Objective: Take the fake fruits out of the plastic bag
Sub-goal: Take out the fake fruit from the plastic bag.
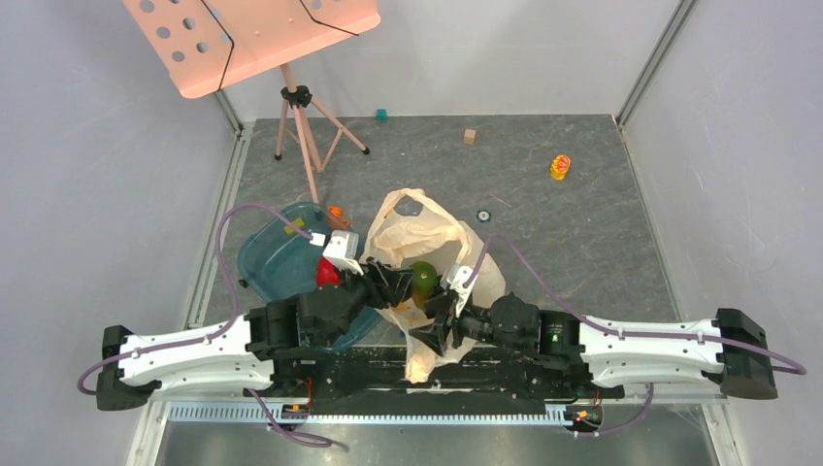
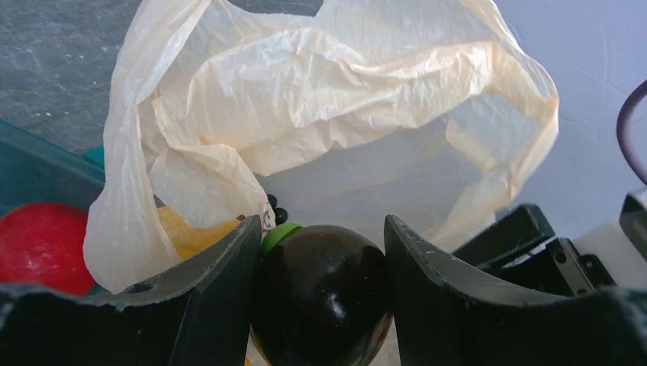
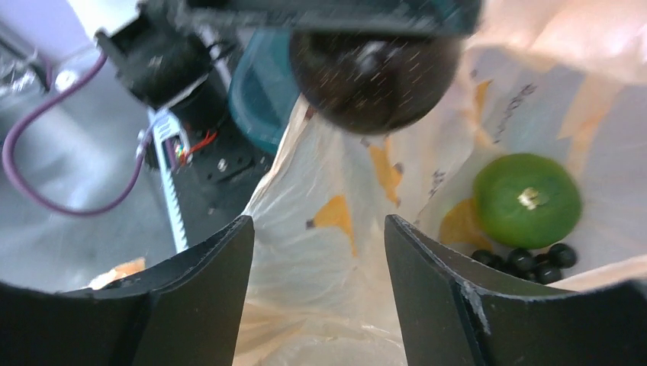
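Observation:
My left gripper (image 1: 396, 282) (image 2: 320, 229) is shut on a glossy, nearly black round fruit (image 2: 320, 297) and holds it over the mouth of the peach-beige plastic bag (image 1: 427, 233) (image 2: 320, 91). The right wrist view shows this fruit (image 3: 374, 76) above the bag (image 3: 320, 267). A green round fruit (image 3: 526, 200) (image 1: 424, 277) and dark grapes (image 3: 534, 263) (image 2: 276, 213) lie inside the bag. A red apple (image 1: 328, 274) (image 2: 42, 244) rests in the teal tray. My right gripper (image 1: 448, 294) (image 3: 319, 229) is open, with bag film between its jaws.
The teal tray (image 1: 277, 257) lies left of the bag, under my left arm. A music stand's tripod (image 1: 306, 126) stands at the back left. A teal block (image 1: 382, 115), a wooden block (image 1: 470, 136) and a yellow-orange toy (image 1: 560, 167) lie at the back.

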Robot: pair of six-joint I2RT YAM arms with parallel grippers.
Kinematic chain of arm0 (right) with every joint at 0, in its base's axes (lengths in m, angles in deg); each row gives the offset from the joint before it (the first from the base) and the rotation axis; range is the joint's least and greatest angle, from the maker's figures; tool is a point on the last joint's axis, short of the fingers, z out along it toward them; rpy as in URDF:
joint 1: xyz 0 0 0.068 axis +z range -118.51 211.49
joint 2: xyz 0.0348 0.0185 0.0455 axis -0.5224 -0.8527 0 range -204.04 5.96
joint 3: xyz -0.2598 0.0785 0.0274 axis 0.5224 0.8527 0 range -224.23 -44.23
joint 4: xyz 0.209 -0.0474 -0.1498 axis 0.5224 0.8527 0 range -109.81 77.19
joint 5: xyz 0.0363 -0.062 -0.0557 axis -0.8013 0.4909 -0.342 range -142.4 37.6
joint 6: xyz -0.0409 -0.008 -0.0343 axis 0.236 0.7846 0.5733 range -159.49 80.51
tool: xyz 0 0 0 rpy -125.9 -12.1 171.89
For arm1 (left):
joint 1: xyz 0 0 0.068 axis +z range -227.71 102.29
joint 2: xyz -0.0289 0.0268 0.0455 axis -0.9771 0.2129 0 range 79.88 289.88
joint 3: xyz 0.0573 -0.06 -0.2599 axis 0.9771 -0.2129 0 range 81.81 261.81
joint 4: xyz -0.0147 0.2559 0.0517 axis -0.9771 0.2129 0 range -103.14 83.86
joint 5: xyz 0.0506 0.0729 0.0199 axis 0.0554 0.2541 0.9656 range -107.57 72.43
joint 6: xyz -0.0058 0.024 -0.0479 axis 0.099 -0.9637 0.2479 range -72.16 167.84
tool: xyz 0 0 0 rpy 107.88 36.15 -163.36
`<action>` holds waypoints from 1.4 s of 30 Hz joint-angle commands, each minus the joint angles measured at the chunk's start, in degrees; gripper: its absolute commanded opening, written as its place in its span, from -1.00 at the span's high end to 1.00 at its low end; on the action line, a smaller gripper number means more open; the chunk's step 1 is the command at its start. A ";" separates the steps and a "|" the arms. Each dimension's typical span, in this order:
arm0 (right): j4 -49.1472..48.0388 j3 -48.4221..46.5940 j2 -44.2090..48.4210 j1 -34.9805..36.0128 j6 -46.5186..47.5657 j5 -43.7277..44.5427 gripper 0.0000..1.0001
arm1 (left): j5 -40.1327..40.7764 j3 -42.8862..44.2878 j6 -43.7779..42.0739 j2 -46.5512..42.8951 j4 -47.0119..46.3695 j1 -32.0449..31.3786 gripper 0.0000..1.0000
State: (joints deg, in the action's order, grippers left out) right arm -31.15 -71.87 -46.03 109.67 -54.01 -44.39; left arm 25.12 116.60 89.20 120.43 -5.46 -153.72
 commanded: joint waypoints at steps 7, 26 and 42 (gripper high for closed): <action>-13.14 -2.32 -2.29 0.34 -2.84 10.74 -0.51 | -1.40 2.72 8.56 -0.29 1.47 -0.27 0.21; -18.09 -4.09 -6.18 0.26 -5.32 11.66 -0.74 | -6.04 2.58 8.60 1.02 -3.04 -0.27 0.21; -22.68 -1.50 -4.93 0.24 -5.56 11.59 0.44 | -7.37 1.97 8.13 0.72 -4.16 -0.23 -0.72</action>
State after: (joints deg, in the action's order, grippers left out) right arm -47.43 -73.27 -52.21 109.67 -59.11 -32.22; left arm 18.63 117.12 96.02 121.44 -6.70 -153.67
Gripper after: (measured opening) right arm 0.581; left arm 0.795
